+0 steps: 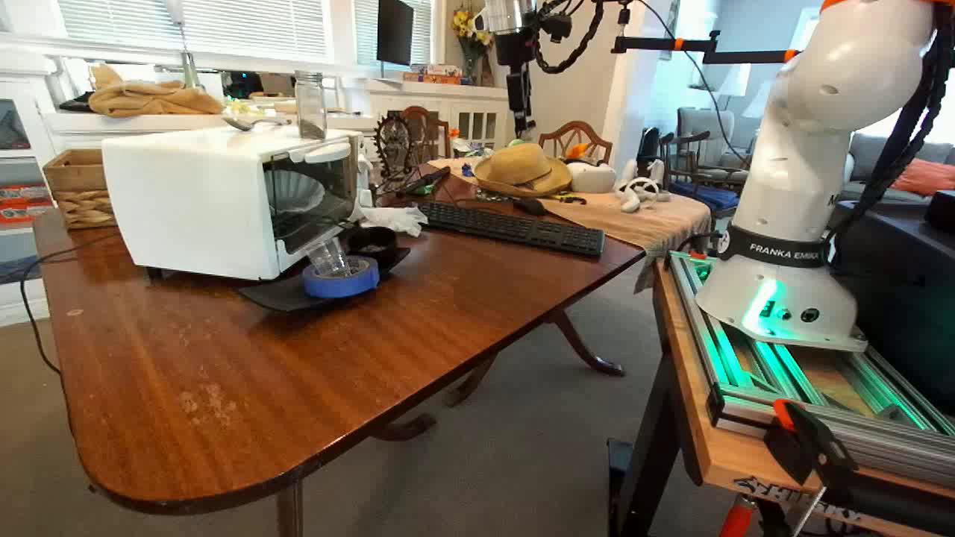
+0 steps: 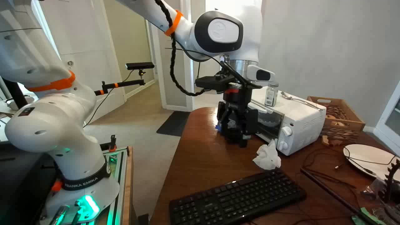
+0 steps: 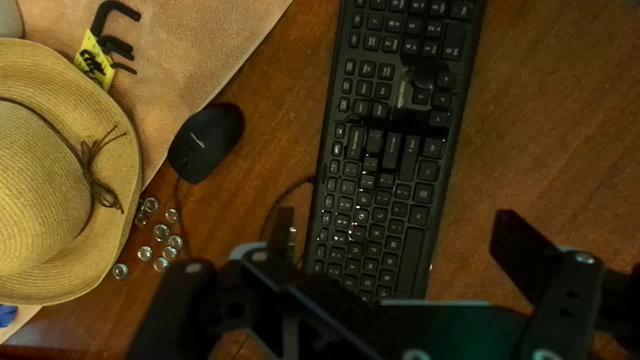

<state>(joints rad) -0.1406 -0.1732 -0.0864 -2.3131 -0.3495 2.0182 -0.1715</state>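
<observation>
Looking down on a long black plastic keyboard (image 2: 236, 200), flat on the brown wooden table (image 1: 224, 350), below the black two-fingered gripper (image 3: 395, 221) with jaws apart, holding nothing. Could jar it by dropping too low, then bump the rounded black mouse (image 3: 206, 143) by drifting sideways.

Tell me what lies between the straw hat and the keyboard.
In the wrist view: a black mouse, several clear beads, thin cables and a strip of tablecloth.

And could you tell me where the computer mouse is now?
In the wrist view, the black computer mouse lies left of centre, at the edge of the peach tablecloth, between the straw hat and the black keyboard.
</observation>
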